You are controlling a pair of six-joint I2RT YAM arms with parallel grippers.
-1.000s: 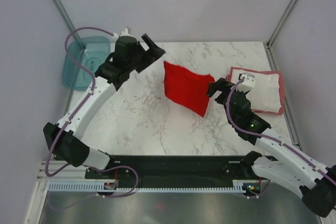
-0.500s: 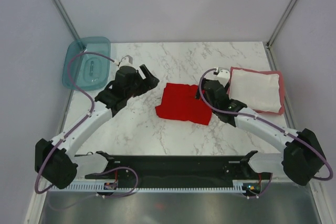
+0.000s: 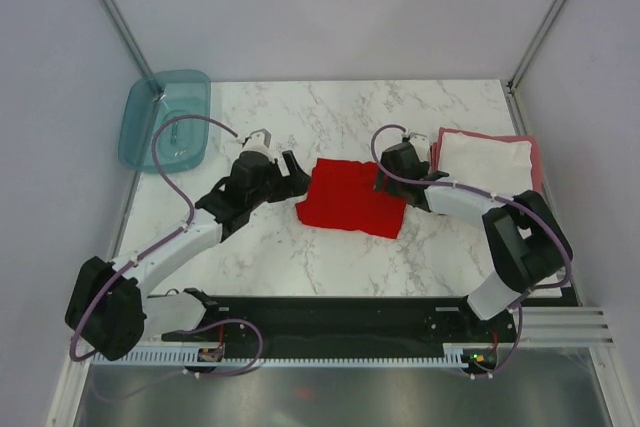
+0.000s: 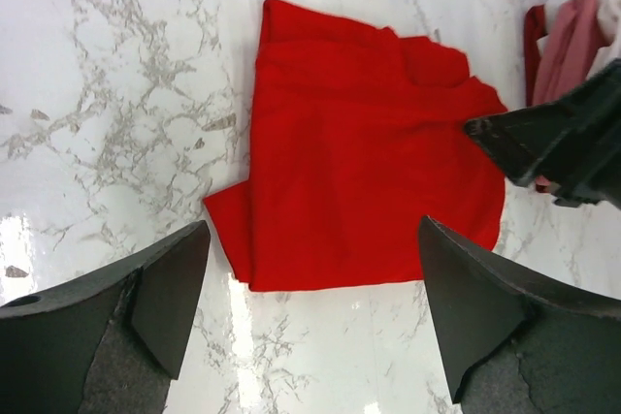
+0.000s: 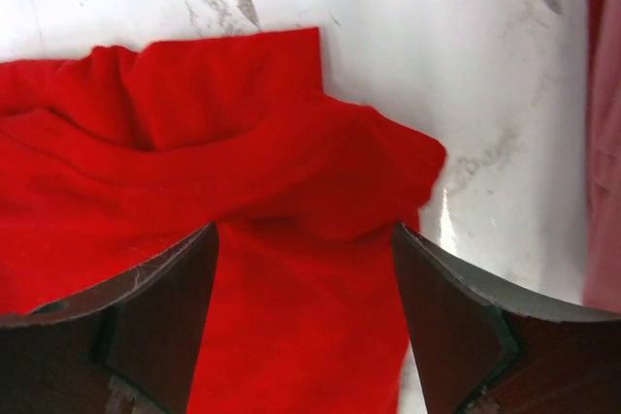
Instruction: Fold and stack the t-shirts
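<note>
Your left pincer (image 4: 312,227) stands spread and empty just beside the red t-shirt (image 3: 350,197), which lies flat on the worktop (image 3: 330,257). Your right pincer (image 5: 306,230), also spread, sits over the shirt's opposite edge. Beyond it, the white t-shirt (image 3: 487,160) hides the pink t-shirt (image 3: 537,165) except its rim.

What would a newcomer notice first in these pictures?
A bright red t-shirt lies folded in the middle of the table, with the open left pincer at its left side and the open right pincer at its right side. At the table's right edge a white t-shirt rests on a pinkish-red t-shirt, and a teal tub sits at the far left corner.
</note>
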